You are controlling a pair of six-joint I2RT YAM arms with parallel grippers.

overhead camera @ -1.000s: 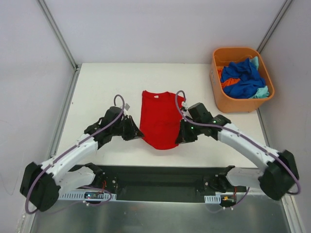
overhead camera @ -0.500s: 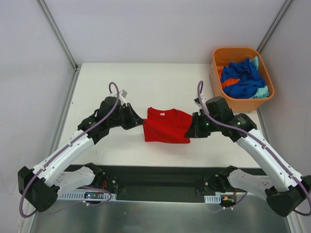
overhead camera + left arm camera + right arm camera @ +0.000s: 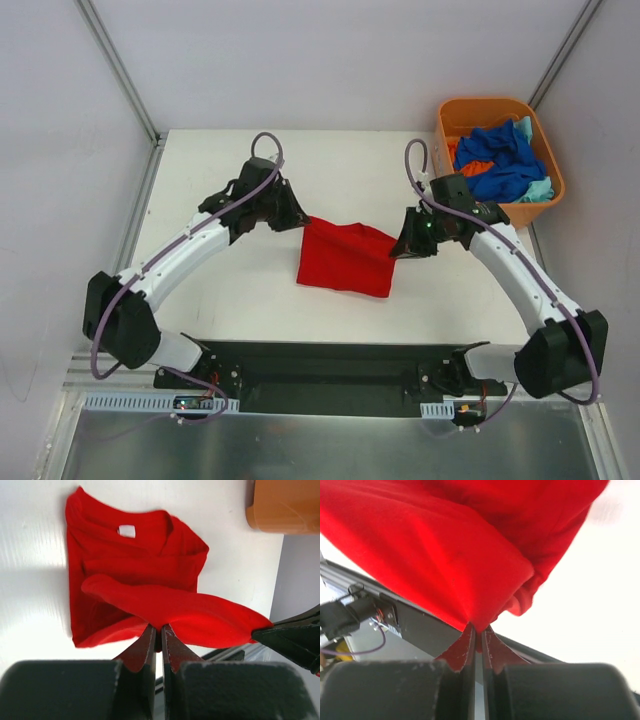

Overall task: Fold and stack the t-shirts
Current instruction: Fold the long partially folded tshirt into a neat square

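The left gripper [image 3: 156,632] is seen clamped on a fold of the bright red cloth t-shirt [image 3: 140,580], its two dark fingers pressed together with only cloth between them. The right gripper [image 3: 477,632] is likewise closed on an edge of the same shirt, red cloth being pinched at its fingertips.

From above, the left gripper [image 3: 298,220] is placed at the shirt's far left corner and the right gripper [image 3: 402,246] at its far right corner. The far edge is held up between them, while the rest of the shirt [image 3: 345,262] lies doubled near the middle of the white table [image 3: 200,180]. In the left wrist view the collar, with its white label [image 3: 127,530], is seen flat on the table beneath the lifted flap.

A rigid orange plastic tub [image 3: 482,214] is set at the table's far right corner, close behind the right wrist and its looped cable. It is heaped with royal blue t-shirts [image 3: 500,165], an orange t-shirt [image 3: 468,170] and a pale teal t-shirt [image 3: 541,190].

The table is bounded on the left by a grey metal rail [image 3: 135,240] and at the near edge by a black base rail [image 3: 340,365]. Bare tabletop is seen beyond the shirt towards the far edge, to the left of the left arm, and in a strip between the shirt and the near edge.
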